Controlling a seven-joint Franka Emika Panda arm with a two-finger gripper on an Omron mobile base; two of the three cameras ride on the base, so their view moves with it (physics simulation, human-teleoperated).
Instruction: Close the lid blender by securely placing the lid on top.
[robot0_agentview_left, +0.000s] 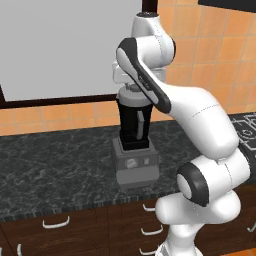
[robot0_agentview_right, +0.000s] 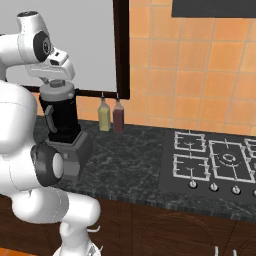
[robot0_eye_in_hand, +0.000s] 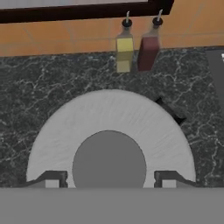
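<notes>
The blender (robot0_agentview_left: 134, 125) stands on the dark counter, a black jar with a grey side handle on a boxy grey base (robot0_agentview_left: 136, 167); it also appears in the right base view as the blender (robot0_agentview_right: 62, 117). The lid (robot0_eye_in_hand: 109, 111), a light-grey disc with a darker knob (robot0_eye_in_hand: 109, 164), lies flat on the jar's top (robot0_agentview_left: 133, 96). My gripper (robot0_eye_in_hand: 109, 180) hangs straight above it. Its fingertips (robot0_eye_in_hand: 52, 179) stand on either side of the knob with a thin gap to it, so the jaws are open and hold nothing. Most of the lid (robot0_agentview_right: 56, 94) shows in both base views.
A yellow bottle (robot0_agentview_right: 104, 116) and a dark red bottle (robot0_agentview_right: 118, 116) stand against the tiled wall right of the blender. A gas hob (robot0_agentview_right: 215, 160) is set into the counter further right. A dark-framed window (robot0_agentview_left: 60, 50) is behind the blender.
</notes>
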